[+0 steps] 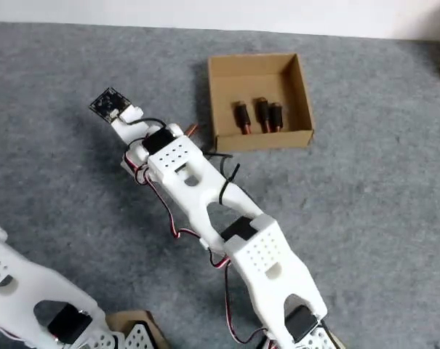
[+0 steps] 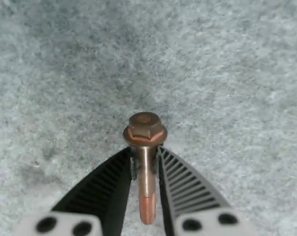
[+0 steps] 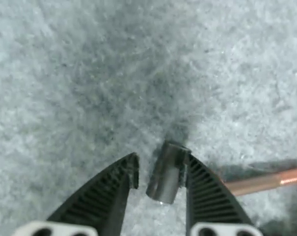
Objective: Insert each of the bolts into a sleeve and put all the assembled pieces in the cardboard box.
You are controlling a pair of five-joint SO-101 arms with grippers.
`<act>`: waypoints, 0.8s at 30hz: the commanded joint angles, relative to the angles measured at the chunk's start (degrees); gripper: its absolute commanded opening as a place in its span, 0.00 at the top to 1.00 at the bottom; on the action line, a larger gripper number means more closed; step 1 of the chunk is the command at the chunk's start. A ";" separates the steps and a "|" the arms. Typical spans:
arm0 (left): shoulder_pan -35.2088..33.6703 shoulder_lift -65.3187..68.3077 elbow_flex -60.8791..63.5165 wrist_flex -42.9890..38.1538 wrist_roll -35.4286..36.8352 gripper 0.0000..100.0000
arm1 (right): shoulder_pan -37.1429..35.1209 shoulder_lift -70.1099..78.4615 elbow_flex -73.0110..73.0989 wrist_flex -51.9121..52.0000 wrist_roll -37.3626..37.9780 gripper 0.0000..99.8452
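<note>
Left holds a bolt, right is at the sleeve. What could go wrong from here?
The dark grey metal sleeve touches only one of the right gripper's fingers; closing may tip it.
The left gripper pinches the copper hex-head bolt by its thin shank; it could pivot and miss the sleeve.

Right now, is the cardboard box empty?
No, three assembled pieces lie side by side on the floor of the cardboard box in the high view.
</note>
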 commanded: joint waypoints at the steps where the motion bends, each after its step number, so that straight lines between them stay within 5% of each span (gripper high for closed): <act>1: -0.84 -3.12 -0.13 -0.70 0.18 0.99 | -0.40 1.10 -4.88 0.13 -0.70 0.86; 17: -0.57 -3.30 0.84 -0.70 0.18 0.99 | 1.89 9.27 -9.10 3.38 -0.53 0.87; 24: 0.31 -3.21 0.92 -0.70 0.44 0.99 | 2.24 9.10 -14.99 12.88 -0.44 0.99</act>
